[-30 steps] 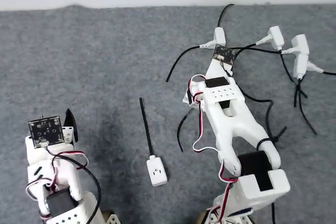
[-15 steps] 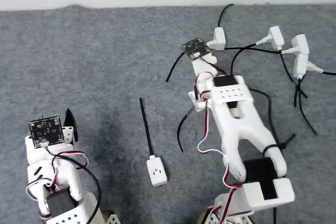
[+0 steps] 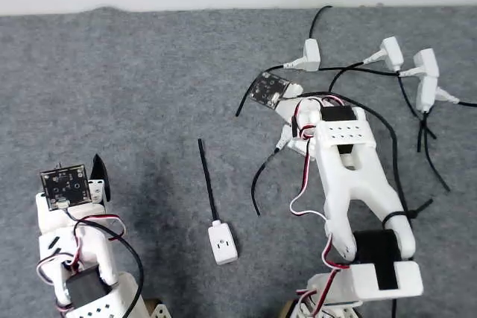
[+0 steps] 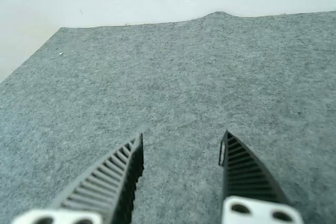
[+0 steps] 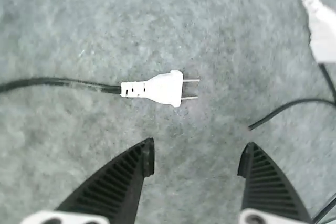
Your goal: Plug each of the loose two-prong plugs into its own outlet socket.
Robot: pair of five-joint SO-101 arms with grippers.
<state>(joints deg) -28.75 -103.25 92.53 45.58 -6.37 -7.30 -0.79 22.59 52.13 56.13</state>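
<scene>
In your right wrist view, the white plastic connector [image 5: 321, 30] and thin black cord [image 5: 52, 83] are cropped at the edge.

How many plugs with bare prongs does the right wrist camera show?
1: a white plug lies on the grey mat, apart from the right gripper. A white piece at the picture's edge is cut off, possibly another.

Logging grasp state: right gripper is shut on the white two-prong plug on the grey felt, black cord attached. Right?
Not shut on it. The right wrist view shows the right gripper open, the white two-prong plug lying untouched on the grey felt ahead of its fingertips, black cord attached.
</scene>
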